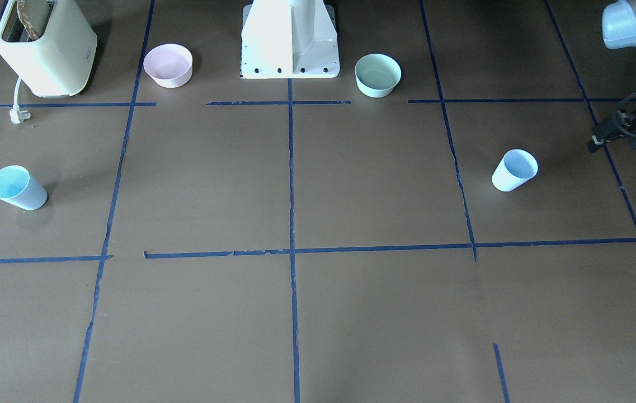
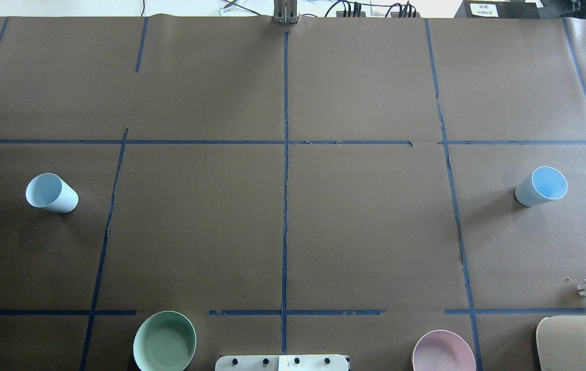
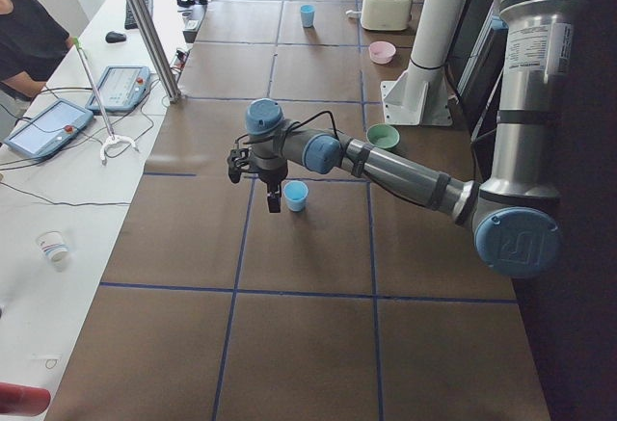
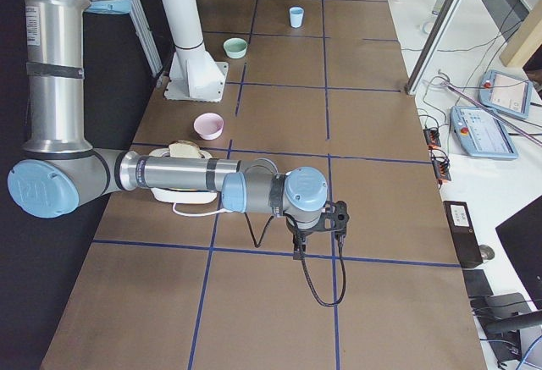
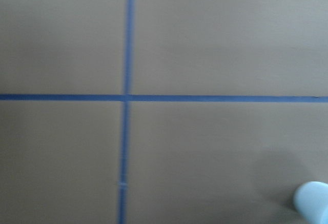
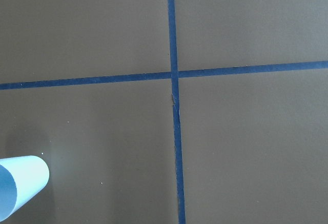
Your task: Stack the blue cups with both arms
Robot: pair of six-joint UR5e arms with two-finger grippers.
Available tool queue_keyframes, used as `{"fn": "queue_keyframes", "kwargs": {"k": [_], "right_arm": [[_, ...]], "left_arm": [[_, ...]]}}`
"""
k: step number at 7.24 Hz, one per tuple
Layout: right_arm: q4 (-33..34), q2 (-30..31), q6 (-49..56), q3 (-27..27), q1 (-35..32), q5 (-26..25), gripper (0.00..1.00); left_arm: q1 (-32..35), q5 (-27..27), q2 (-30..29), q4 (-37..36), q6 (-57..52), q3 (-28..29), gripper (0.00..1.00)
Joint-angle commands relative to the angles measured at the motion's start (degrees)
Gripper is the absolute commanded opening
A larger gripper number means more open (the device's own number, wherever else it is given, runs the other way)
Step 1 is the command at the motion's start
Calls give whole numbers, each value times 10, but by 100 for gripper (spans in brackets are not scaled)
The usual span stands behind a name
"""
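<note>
Pink bowl [image 1: 168,65], green bowl [image 1: 377,74] flank pedestal [image 1: 290,45], toaster [image 1: 43,47] beyond pink. Left blue cup [image 1: 514,170], right blue cup [image 1: 17,188] further out, unobstructed. Left hand [image 3: 274,199], right hand [image 4: 298,251]: open, empty.

Left wrist view blurred, left-side cup [image 5: 312,203] cut by corner; right-side cup [image 6: 20,185] cut by edge; toaster [image 2: 571,340] cropped.

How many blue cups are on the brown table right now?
2. The left cup stands upright on the robot's left side of the table. The right cup stands upright on its right side. They are far apart and unstacked. No other seems hidden.
</note>
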State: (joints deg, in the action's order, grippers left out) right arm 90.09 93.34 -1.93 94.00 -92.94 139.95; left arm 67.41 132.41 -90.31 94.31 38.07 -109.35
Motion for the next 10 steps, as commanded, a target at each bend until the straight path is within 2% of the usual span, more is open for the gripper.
{"fn": "queue_keyframes", "kwargs": {"k": [1,2,3,5,8,9,10], "right_arm": [[0,0,0,0,0,0,100],[0,-1,0,0,0,0,100],[0,-2,0,0,0,1,100],[0,-2,0,0,0,3,100],[0,-2,0,1,0,4,100],[0,-2,0,1,0,4,100],[0,-2,0,1,0,4,100]], "left_arm": [[-70,-51,18,117,103,33,100],[-90,-53,18,173,144,61,100],[-113,-55,17,192,174,64,100],[-123,-55,17,193,177,65,100],[-129,-55,10,197,177,103,100],[-139,-55,9,196,178,105,95],[-141,-54,10,196,177,106,65]]}}
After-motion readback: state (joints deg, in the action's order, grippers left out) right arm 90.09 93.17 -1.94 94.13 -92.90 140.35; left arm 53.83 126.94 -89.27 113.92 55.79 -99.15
